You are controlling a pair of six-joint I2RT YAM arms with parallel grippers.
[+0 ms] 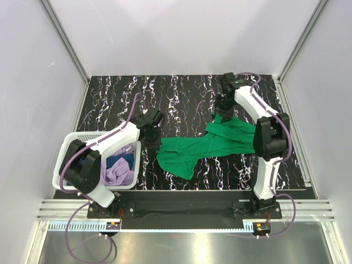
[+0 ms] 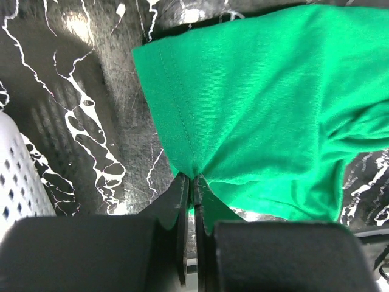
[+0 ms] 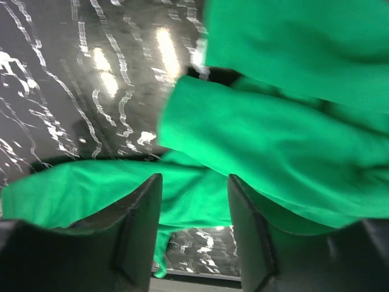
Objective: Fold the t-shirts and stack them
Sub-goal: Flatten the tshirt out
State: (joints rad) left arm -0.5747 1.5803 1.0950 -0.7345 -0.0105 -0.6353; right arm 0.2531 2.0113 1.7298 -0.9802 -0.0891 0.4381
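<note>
Three t-shirts are in play. One bright green cloth shirt [image 1: 203, 148] sprawls crumpled across the black, white-veined counter [image 1: 181, 99]. One lilac shirt [image 1: 116, 171] and one dark blue shirt [image 1: 127, 158] lie bundled in the single white plastic lattice basket [image 1: 71, 144] at left. The left gripper [image 2: 193, 182] is pinched fully closed on the green shirt's stitched hem, a detail only its wrist view shows. The right gripper [image 3: 194, 182] hangs over the shirt's far end, jaws parted, with green cloth beneath and nothing clamped. Only the overhead view shows the basket's contents.
</note>
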